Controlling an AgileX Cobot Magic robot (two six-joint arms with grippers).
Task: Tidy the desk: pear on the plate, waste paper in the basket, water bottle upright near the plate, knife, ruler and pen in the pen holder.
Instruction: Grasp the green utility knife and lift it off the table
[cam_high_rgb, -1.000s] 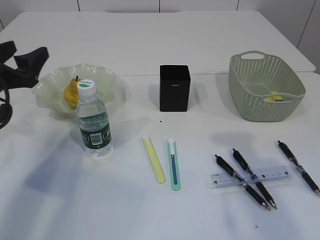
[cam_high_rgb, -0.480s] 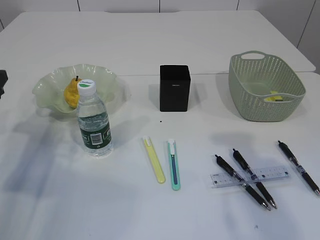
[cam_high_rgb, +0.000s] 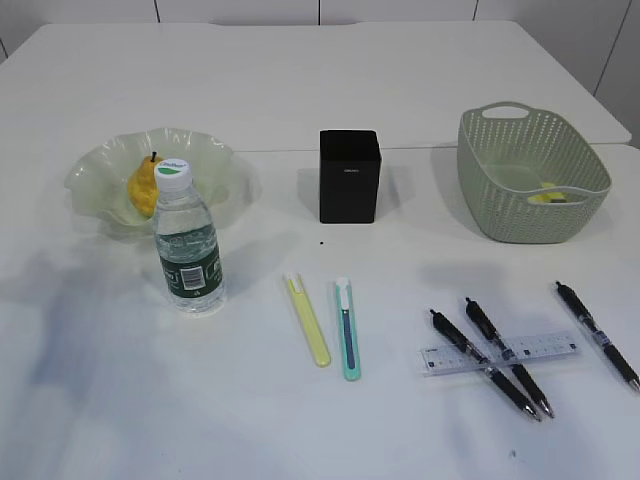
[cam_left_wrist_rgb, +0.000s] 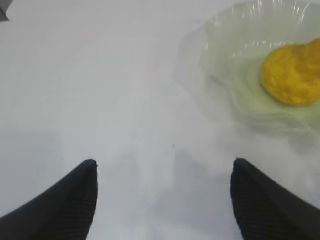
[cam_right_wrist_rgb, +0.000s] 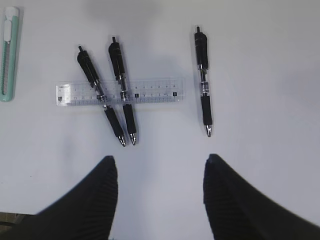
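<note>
The black arm that stood at the left edge of the exterior view a second ago, beside the dish, is gone from it now; only a soft shadow lies on the large plain white desk there. Nothing on the tabletop has shifted.

One yellow-orange lumpy pear with a short dark stem lies in the one pale green translucent plate with the ruffled rim. One small clear water bottle, dark green label and white cap, stands upright just in front of the plate. One matte black square pen holder stands mid-desk. To the right is one sage-green perforated oval basket, with something yellow inside that I cannot make out.

In front lie two slim utility knives side by side, apart: a yellow one and a mint-green one. Three black pens: two lie across the one short clear plastic ruler, the third pen lies apart, to the right.

The left gripper hovers over bare desk near the plate, its dark fingers wide apart, holding nothing. The right gripper hangs above the desk just in front of the pens and ruler, fingers apart and empty.
</note>
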